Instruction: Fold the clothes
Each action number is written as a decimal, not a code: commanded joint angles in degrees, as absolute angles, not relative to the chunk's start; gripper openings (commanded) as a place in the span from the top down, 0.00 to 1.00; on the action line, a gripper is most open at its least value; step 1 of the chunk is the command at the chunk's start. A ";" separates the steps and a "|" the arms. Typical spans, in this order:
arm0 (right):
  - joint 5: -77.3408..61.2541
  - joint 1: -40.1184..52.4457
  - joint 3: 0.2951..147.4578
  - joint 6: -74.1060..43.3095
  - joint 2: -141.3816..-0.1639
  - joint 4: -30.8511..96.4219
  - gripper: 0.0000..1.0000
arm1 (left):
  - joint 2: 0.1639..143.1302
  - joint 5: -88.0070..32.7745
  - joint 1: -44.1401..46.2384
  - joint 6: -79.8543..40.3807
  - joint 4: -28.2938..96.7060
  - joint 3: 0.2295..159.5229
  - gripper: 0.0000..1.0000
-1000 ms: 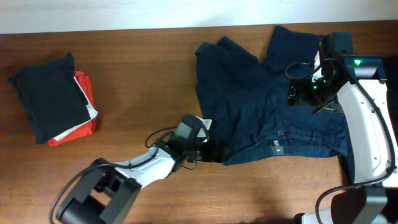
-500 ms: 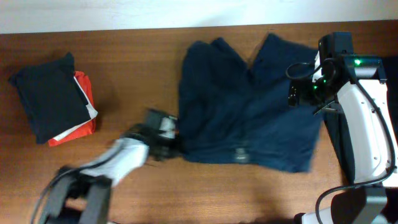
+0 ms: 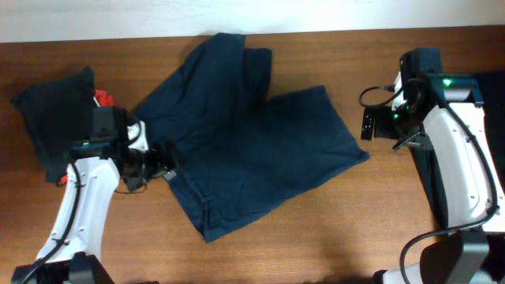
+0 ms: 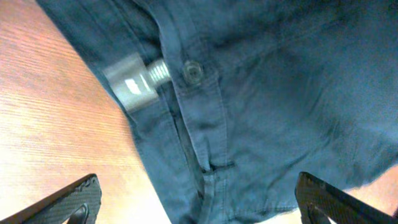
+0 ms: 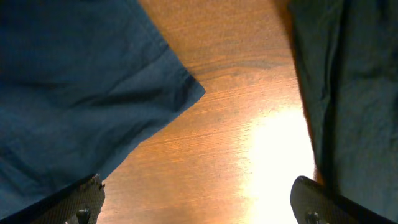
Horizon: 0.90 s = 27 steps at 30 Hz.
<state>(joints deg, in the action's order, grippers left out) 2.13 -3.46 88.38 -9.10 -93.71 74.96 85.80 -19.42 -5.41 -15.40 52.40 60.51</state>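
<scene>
The navy-blue shorts (image 3: 252, 150) lie spread and crumpled across the middle of the table. My left gripper (image 3: 164, 158) is at their left edge, by the waistband. In the left wrist view the shorts (image 4: 280, 93) show a button (image 4: 191, 71) and a silvery tag (image 4: 132, 87). There my left gripper (image 4: 202, 211) is open, with its fingers wide apart over the waistband and holding nothing. My right gripper (image 3: 377, 126) is just right of the shorts' right corner. In the right wrist view it (image 5: 198, 208) is open over bare wood, and the shorts' corner (image 5: 93, 106) lies at the left.
A black folded cloth (image 3: 47, 122) lies on a red-and-white folded cloth (image 3: 101, 99) at the far left, close behind my left arm. Another dark cloth (image 5: 348, 93) lies by the table's right edge under my right arm (image 3: 458, 158).
My left gripper dragged the shorts leftward across the table, turning them, and now stands open. The shorts slid out from under my right gripper, which hardly moved.
</scene>
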 commanded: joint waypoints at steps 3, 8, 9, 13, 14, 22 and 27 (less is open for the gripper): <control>-0.23 -3.84 80.86 -11.49 -93.38 69.52 0.01 | 86.02 -27.27 1.56 -21.23 50.48 51.57 0.01; -1.08 -3.84 69.80 -18.31 -93.38 54.72 0.01 | 86.04 -29.39 12.19 -28.14 39.44 41.63 0.20; -1.08 -3.84 68.10 -18.94 -93.38 52.95 0.01 | 86.04 -29.32 13.82 -29.63 37.67 40.60 0.20; -1.96 -3.84 57.95 -19.20 -93.38 41.19 0.01 | 87.35 -29.12 17.63 -33.89 31.42 38.61 0.29; -1.96 -3.84 57.12 -19.20 -93.38 40.03 0.01 | 87.59 -29.08 17.63 -33.87 31.44 38.61 0.30; -1.98 -3.84 54.89 -19.33 -93.82 31.62 0.05 | 87.83 -25.45 15.38 -31.83 35.97 38.79 1.00; -11.11 -3.77 54.89 -19.62 -99.37 33.21 0.47 | 87.77 -21.32 9.87 -24.40 46.74 39.44 1.00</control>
<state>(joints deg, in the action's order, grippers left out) -4.91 -3.46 55.05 -19.25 -96.14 31.94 87.55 -24.80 11.88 -29.45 43.62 39.22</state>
